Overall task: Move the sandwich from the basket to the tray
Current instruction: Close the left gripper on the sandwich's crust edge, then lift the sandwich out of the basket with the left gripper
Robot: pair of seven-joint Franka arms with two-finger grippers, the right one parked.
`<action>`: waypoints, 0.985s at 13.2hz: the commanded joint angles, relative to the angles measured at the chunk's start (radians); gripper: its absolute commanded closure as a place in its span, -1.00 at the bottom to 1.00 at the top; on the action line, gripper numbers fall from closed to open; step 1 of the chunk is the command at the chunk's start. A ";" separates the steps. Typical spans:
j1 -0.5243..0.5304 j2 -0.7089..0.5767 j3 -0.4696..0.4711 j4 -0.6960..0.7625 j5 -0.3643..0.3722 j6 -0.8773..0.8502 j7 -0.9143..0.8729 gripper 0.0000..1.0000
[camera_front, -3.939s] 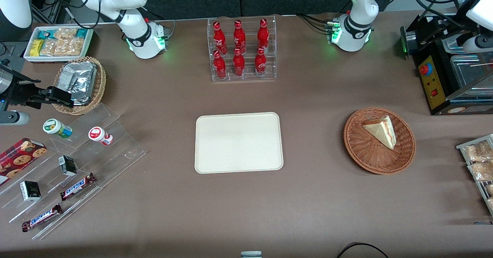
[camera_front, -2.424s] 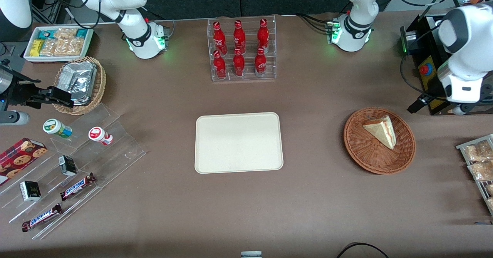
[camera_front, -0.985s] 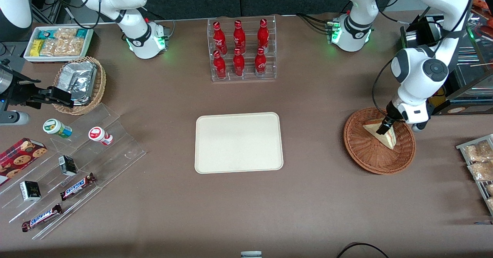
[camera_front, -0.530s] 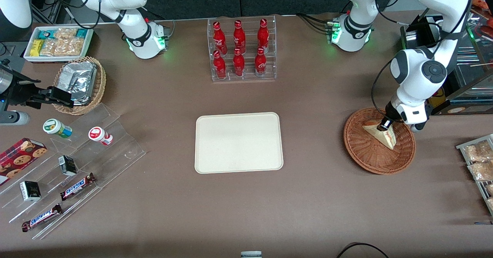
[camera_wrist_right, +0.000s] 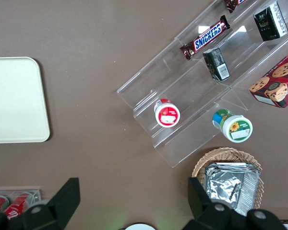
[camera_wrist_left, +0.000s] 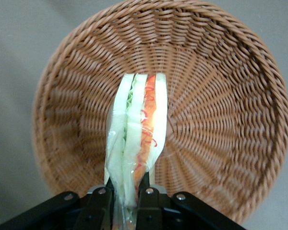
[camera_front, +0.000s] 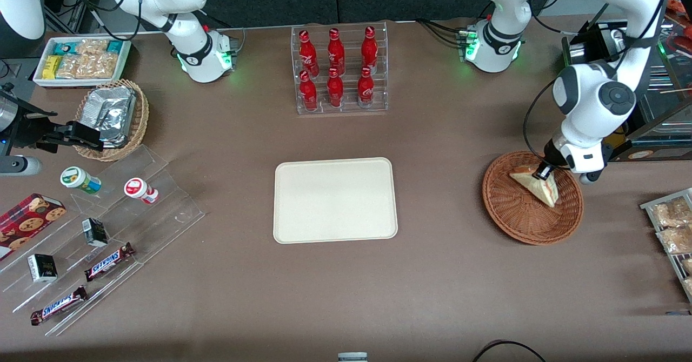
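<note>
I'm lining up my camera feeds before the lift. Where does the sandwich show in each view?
Front view: the sandwich lies in the basket, toward the working arm's end of the table, with the gripper at its wide end.
Left wrist view: the sandwich stands edge-on, pinched between the fingers, above the basket.
Right wrist view: not in it.
Shared landmark: the basket, in the front and left wrist views.

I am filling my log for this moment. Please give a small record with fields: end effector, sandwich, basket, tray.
end effector: left arm's end effector, over the basket, shut on the sandwich
sandwich: sandwich, clear-wrapped wedge, pinched at one end, over the basket's inside
basket: basket, reddish-brown wicker, toward the working arm's end
tray: tray, cream, nothing on it
</note>
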State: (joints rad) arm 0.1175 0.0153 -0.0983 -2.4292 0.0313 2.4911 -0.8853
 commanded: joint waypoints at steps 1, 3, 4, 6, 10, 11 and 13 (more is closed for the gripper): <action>-0.006 -0.101 -0.065 0.137 0.007 -0.284 0.000 1.00; -0.006 -0.092 -0.144 0.315 0.007 -0.505 -0.007 1.00; -0.006 -0.092 -0.177 0.375 0.005 -0.562 -0.017 1.00; -0.006 -0.091 -0.247 0.462 -0.005 -0.648 -0.021 1.00; -0.019 -0.039 -0.407 0.611 -0.007 -0.730 -0.017 1.00; -0.022 -0.016 -0.446 0.639 -0.007 -0.742 -0.021 1.00; -0.022 0.018 -0.520 0.650 -0.004 -0.729 -0.011 1.00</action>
State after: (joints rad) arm 0.0929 -0.0336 -0.5638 -1.8386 0.0254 1.7858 -0.8983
